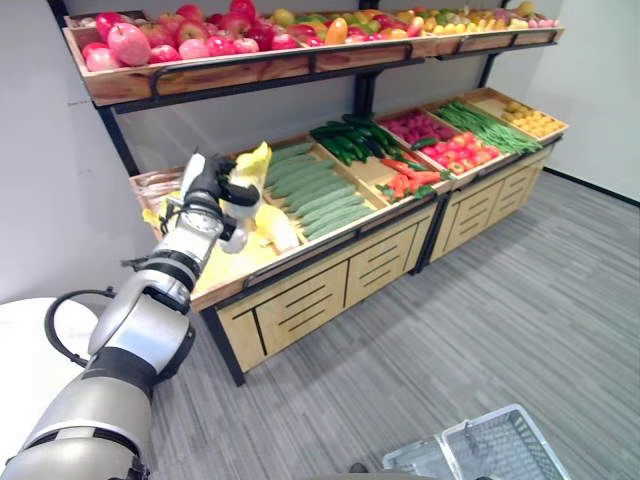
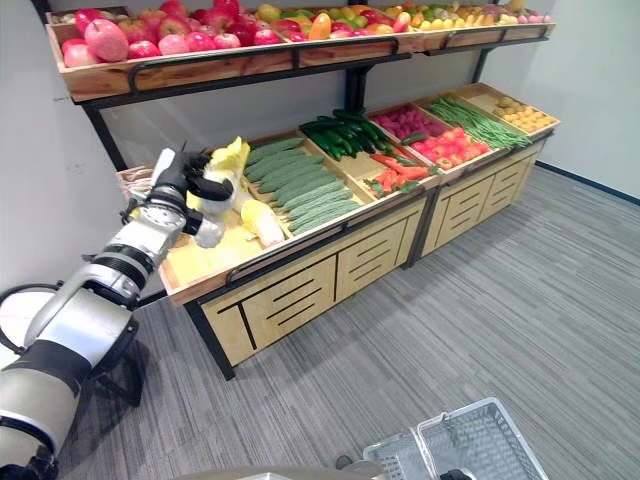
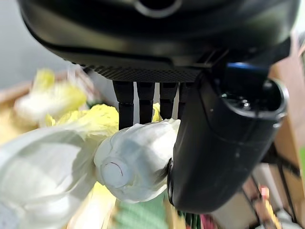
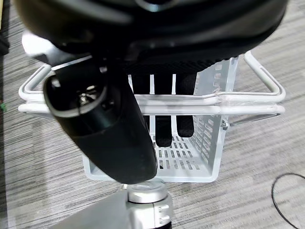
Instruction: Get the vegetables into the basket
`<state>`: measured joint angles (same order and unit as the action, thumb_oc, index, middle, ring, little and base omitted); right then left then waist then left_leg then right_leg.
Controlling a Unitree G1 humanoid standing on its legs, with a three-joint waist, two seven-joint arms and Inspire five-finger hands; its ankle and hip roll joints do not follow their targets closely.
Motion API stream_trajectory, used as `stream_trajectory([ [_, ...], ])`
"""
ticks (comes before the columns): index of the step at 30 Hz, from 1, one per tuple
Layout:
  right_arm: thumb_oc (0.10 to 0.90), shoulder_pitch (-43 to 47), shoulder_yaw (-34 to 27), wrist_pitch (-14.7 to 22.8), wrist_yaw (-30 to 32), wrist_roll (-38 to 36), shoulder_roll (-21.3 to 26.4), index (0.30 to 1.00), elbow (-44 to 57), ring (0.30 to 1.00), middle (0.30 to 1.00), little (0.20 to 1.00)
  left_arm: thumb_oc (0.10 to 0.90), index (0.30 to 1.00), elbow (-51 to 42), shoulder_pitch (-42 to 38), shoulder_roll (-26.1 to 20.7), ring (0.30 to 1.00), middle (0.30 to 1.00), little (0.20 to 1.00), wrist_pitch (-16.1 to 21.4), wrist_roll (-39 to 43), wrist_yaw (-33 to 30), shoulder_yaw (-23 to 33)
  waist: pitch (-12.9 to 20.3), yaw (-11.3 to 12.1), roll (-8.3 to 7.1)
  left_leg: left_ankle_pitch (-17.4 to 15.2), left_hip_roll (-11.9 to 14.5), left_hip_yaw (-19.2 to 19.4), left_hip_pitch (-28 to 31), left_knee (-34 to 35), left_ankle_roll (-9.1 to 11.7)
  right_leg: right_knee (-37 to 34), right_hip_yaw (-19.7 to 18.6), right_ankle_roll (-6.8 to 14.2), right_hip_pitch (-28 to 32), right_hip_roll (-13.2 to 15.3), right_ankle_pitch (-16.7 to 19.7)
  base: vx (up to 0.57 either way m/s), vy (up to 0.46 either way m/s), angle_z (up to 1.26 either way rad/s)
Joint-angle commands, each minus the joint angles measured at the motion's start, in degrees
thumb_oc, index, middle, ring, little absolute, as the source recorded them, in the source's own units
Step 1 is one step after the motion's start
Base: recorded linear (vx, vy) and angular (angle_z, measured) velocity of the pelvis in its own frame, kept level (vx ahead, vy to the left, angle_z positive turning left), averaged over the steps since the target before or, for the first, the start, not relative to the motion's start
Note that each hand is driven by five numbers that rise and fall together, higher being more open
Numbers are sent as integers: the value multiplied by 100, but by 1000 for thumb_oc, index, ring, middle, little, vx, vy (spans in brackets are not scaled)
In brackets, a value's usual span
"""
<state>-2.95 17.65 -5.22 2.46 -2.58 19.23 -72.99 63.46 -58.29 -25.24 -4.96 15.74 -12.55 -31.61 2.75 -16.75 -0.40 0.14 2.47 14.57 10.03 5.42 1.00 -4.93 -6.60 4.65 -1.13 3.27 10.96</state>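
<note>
- Grey carpet tiles (image 1: pixel 520 320) run in front of a two-tier wooden produce stand (image 1: pixel 330 265) with drawer fronts, set against a pale wall.
- Its upper shelf carries red apples (image 1: pixel 150 40) and mixed fruit; the lower bins hold pale yellow-white napa cabbages (image 1: pixel 270 225), long green cucumbers (image 1: pixel 315 190), orange carrots (image 1: pixel 410 178), red produce and green beans (image 1: pixel 490 125).
- Reaching into the cabbage bin, the robot's left hand (image 1: pixel 215 190) has its fingers and thumb curled round one napa cabbage (image 3: pixel 136 160), whose leafy yellow top stands above the hand. The wrist camera shows the white stalk end clamped between thumb and fingers.
- Whether that cabbage is lifted free of the others I cannot tell.
- A white plastic shopping basket with wire handles (image 4: pixel 200 143) sits low by the robot's right side, well apart from the stand; the right hand (image 4: pixel 119 129) has its fingers hooked over the handles.
- The basket looks empty, so nothing is delivered yet. I judge the task barely begun: the first vegetable is gripped, and carrying it across and dropping it in remains, then any others.
</note>
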Motion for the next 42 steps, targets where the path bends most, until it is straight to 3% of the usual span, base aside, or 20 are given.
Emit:
stream_trajectory([
  [1, 400, 78, 31, 53, -14, 85, 214, 300, -350, 300, 300, 300, 400, 300, -498, -825, -141, 300, 300, 300, 613, -180, -189, 283, 267, -3, -10, -477, -24, -278, 348, -42, 207, 175, 63, 845, 238, 352, -438, -46, 3, -7],
  [10, 400, 98, -70, 47, 18, 30, 162, 300, -382, 300, 300, 300, 400, 300, -1040, -281, 440, 300, 300, 300, 622, -204, -147, 290, 156, 9, -37, -475, -15, -328, 349, -42, 183, 203, 112, 794, 256, 356, -493, -19, 3, 0],
  [30, 400, -49, -307, -10, 23, -13, 152, 300, -454, 300, 300, 300, 400, 300, -1774, 654, 786, 300, 300, 300, 570, -268, 205, 285, 66, 103, -160, -504, 0, -335, 516, -42, 113, 261, 106, 782, 424, 346, -581, 3, 0, 1],
  [42, 400, -201, -570, -35, 87, -90, 249, 300, -586, 300, 300, 300, 400, 300, -1743, 593, 917, 300, 300, 300, 527, -269, 235, 221, 55, 52, -186, -546, -51, -286, 556, -101, 53, 355, 25, 806, 413, 381, -603, 2, 13, -1],
])
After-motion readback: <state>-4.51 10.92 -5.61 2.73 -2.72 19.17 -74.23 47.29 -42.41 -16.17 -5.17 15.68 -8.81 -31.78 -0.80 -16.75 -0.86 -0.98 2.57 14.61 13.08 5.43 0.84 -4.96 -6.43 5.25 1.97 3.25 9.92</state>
